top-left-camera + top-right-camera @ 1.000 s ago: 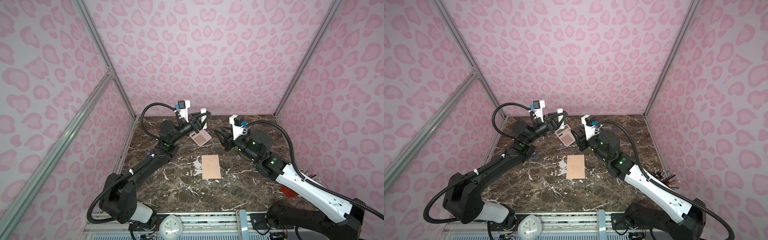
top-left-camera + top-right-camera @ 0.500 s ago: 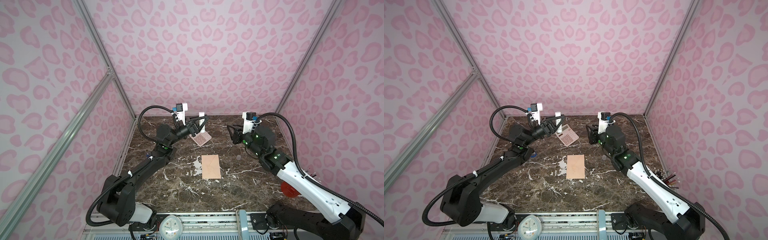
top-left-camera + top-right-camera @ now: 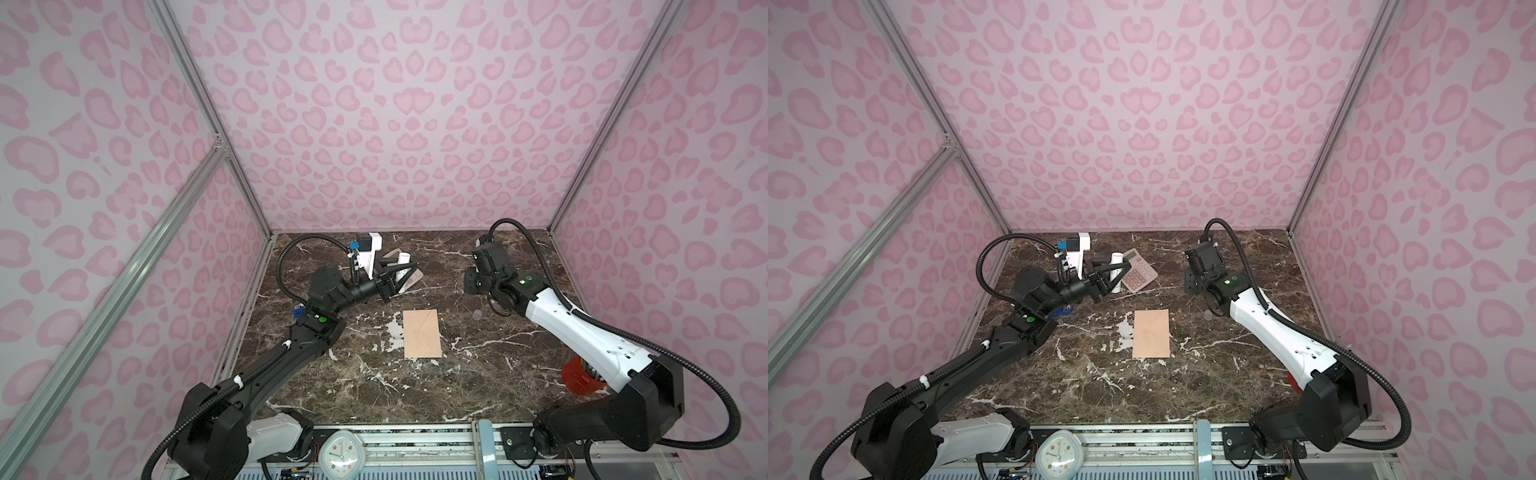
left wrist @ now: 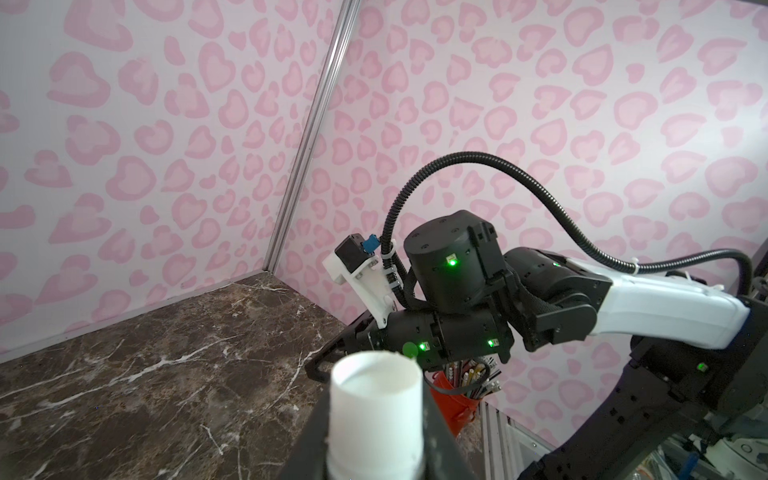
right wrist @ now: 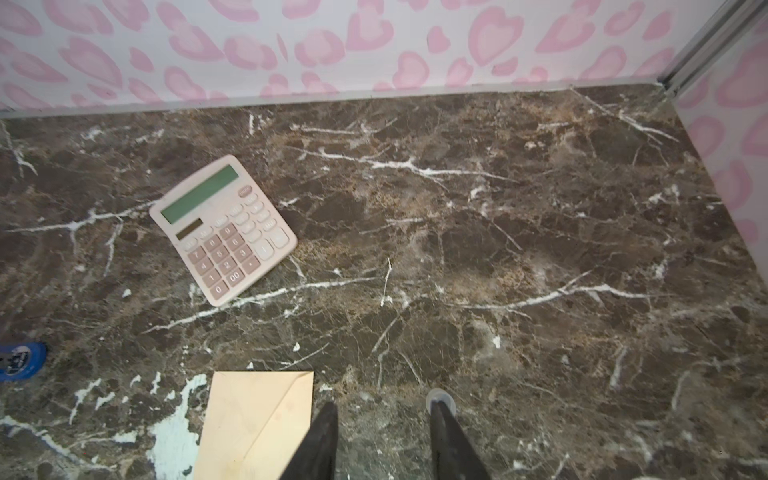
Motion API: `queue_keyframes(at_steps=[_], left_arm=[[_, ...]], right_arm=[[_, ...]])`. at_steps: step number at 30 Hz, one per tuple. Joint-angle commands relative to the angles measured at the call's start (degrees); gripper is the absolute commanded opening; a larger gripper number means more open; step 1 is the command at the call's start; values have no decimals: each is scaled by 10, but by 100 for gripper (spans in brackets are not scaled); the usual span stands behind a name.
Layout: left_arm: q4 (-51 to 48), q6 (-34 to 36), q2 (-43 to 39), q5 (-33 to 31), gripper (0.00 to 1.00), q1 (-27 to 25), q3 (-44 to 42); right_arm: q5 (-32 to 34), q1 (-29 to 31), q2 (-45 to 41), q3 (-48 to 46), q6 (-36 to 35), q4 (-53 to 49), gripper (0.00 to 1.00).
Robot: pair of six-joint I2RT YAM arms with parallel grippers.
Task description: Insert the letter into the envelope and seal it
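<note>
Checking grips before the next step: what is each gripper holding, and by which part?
Left gripper clamps a white tube around its middle; right gripper holds nothing.

Bright, even overhead light, faint soft shadows. Both top views bow the wall posts (image 3: 219,143) near the edges. Left wrist view: close white cylinder (image 4: 376,415) blurred. Right wrist view: right gripper (image 5: 383,409) dark, slightly soft; surface (image 5: 498,249) sharp.

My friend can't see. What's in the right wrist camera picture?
A pinkish calculator lies tilted on a dark marble table. A peach envelope pokes in beside the right end effector, whose black fingers stand apart, empty.
</note>
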Motion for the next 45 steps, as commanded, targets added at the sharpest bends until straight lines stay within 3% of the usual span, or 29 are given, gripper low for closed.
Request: queue_keyframes(at_steps=[1, 7, 12, 17, 27, 36, 45], left_arm=[[-18, 65, -16, -17, 4, -5, -7], [-33, 84, -28, -27, 4, -7, -13], [-20, 80, -24, -27, 4, -8, -12], [-24, 87, -21, -29, 4, -9, -9], [-41, 111, -7, -30, 4, -10, 2], [-91, 157, 0, -40, 4, -16, 10], [-107, 169, -6, -49, 4, -17, 3]], right_arm=[[6, -5, 10, -4, 14, -25, 40], [-48, -17, 22, 7, 18, -32, 40], [-106, -24, 9, -20, 23, 18, 40], [-105, -28, -7, -45, 34, 42, 40], [-95, -40, 15, -20, 33, -14, 39], [-51, -54, 126, 90, 11, -193, 40], [-49, -70, 213, 114, 12, -231, 44]])
